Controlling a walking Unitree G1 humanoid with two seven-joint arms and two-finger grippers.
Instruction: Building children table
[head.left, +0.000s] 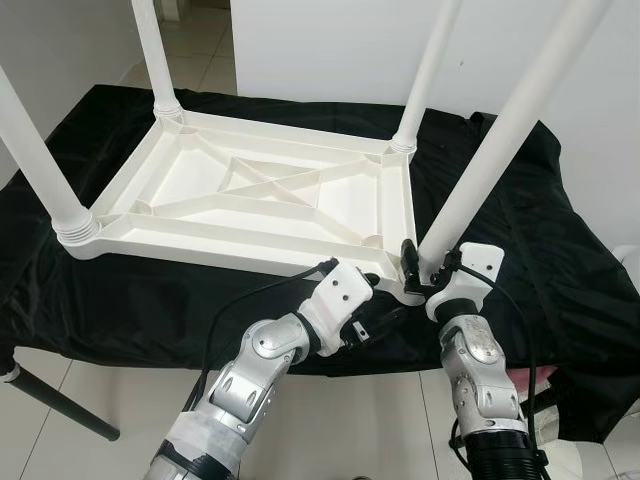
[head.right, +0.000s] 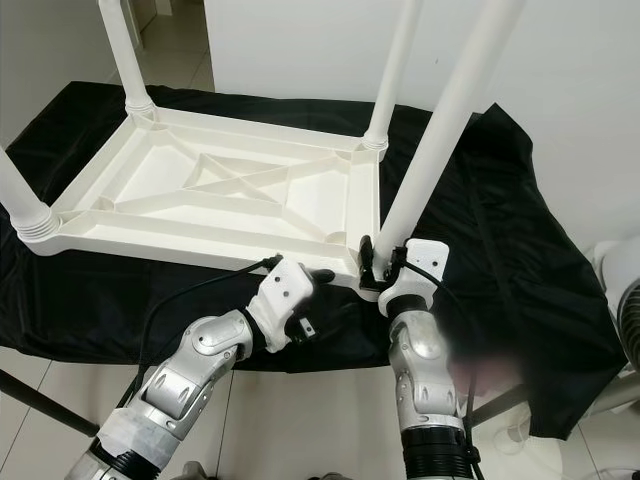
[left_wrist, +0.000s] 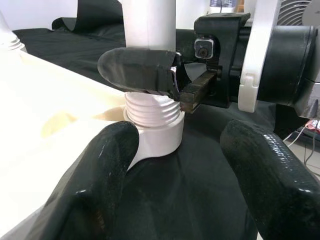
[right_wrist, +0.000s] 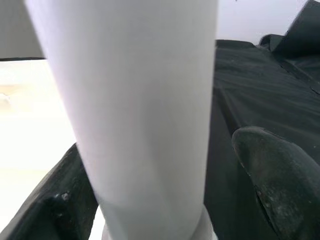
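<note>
Nearest the camera, the two silver arms reached to the near right corner of the upturned white table top (head.left: 250, 195), which lay on a black cloth (head.left: 120, 290). The right gripper (head.left: 418, 268) had its black fingers open around the base of the near right leg (head.left: 500, 130), just above the threaded collar (left_wrist: 152, 107). The left gripper (left_wrist: 175, 165) stood wide open beside the corner socket (left_wrist: 157, 140), holding nothing.

White plastic children's table (head.left: 250, 205) upside down on black cloth (head.left: 520, 250), four legs up.
</note>
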